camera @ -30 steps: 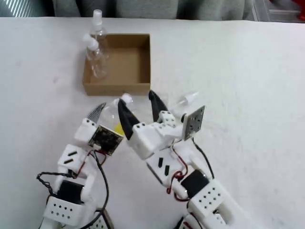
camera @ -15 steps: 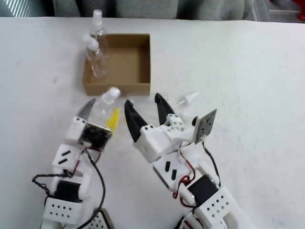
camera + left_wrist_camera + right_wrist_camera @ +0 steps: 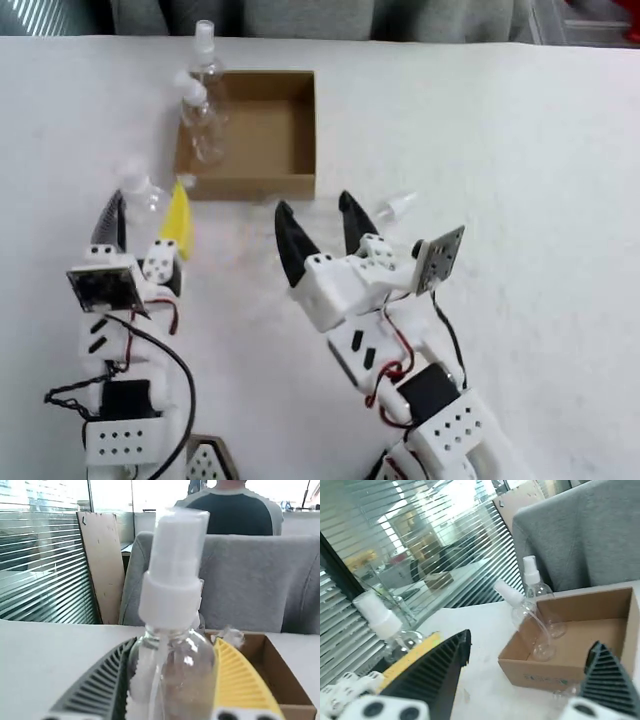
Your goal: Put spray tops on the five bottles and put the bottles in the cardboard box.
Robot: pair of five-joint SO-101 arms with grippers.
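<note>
My left gripper (image 3: 148, 205) stands at the front left corner of the cardboard box (image 3: 300, 130), shut on a clear bottle (image 3: 142, 190) with a white spray top. The left wrist view shows that bottle (image 3: 170, 655) upright between the grey finger (image 3: 100, 687) and the yellow finger (image 3: 240, 680). Two capped bottles (image 3: 203, 62) (image 3: 200, 120) lean along the box's left wall. My right gripper (image 3: 315, 208) is open just in front of the box, holding nothing. A loose spray top (image 3: 395, 207) lies on the table to its right.
The right wrist view shows the box (image 3: 590, 630) ahead with the two bottles (image 3: 532, 587) in it, and the held bottle (image 3: 390, 630) off to one side. White table stretches to the right of the box. A grey chair back stands beyond the far edge.
My left arm has swung left with the bottle, from in front of the box to its front left corner. My right gripper has drifted slightly right and stayed open.
</note>
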